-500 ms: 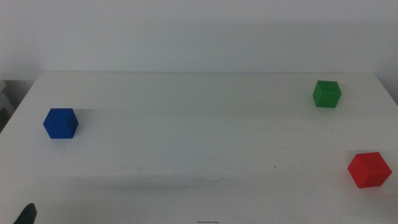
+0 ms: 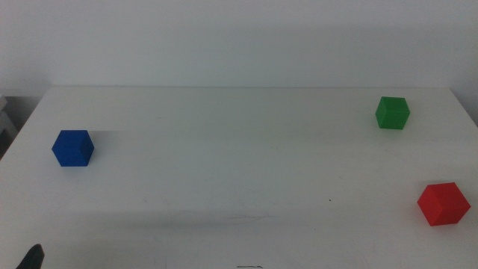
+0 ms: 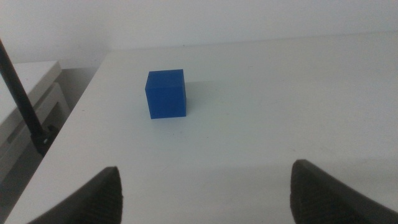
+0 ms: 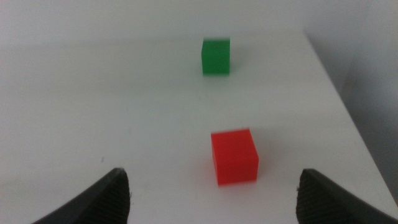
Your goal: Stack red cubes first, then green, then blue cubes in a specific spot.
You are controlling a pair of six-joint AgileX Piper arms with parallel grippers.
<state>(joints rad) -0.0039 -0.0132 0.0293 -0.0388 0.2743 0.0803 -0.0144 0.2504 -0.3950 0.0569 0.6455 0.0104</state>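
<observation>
Three cubes stand apart on the white table (image 2: 239, 172). The blue cube (image 2: 72, 148) is at the left, the green cube (image 2: 392, 113) at the far right, and the red cube (image 2: 443, 203) near the right front. My left gripper (image 3: 205, 177) is open and empty, well short of the blue cube (image 3: 166, 93); one dark tip of it (image 2: 31, 258) shows at the middle view's bottom left corner. My right gripper (image 4: 212, 180) is open and empty, with the red cube (image 4: 234, 157) just ahead of it and the green cube (image 4: 216, 56) farther on. No mark shows the specific spot.
The table's left edge (image 3: 68, 124) drops off beside the blue cube, with a dark rod (image 3: 22, 99) and grey furniture past it. The right edge (image 4: 348, 112) runs close to the red and green cubes. A white wall (image 2: 239, 37) backs the table.
</observation>
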